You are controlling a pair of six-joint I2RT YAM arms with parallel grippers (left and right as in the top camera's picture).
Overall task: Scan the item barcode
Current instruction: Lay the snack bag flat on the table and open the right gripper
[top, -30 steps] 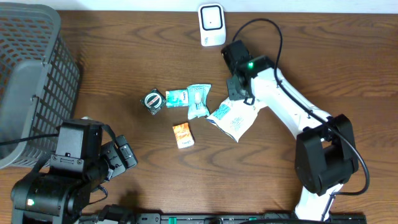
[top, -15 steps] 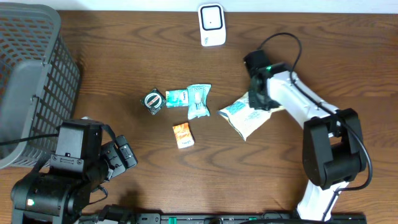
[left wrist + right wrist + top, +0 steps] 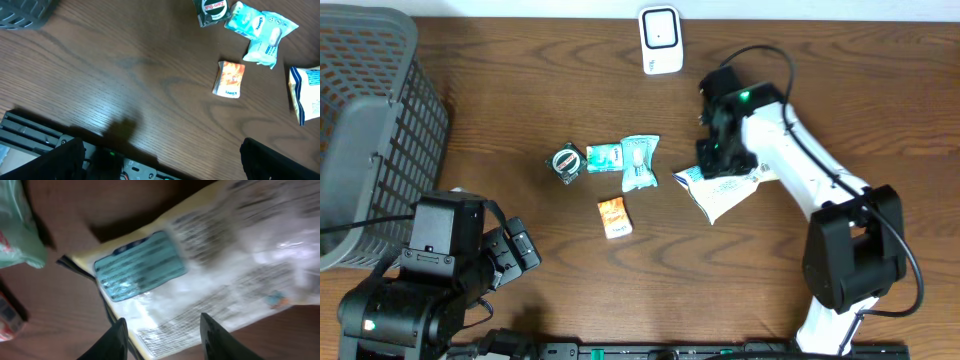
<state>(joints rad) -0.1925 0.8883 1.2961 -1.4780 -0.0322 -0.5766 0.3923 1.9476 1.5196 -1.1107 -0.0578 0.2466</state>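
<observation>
- Since the right claw (image 3: pixel 162 330) stands parted just above the snack packet (image 3: pixel 200 265) and grips nothing, a closing pinch could crumple the slick film or slip off it.
- The packet lies flat on the bench (image 3: pixel 100 200) beneath that claw. It is white with a yellow edge, a teal label and fine print; I can make out no barcode.
- The left claw (image 3: pixel 167 157) gapes wide, well apart from the packet.

the counter (image 3: pixel 520 100) is dark brown wood grain; the basket (image 3: pixel 370 110) grey lattice; the pouch (image 3: pixel 725 195) white, cream and teal; the small packet (image 3: pixel 614 217) orange.
</observation>
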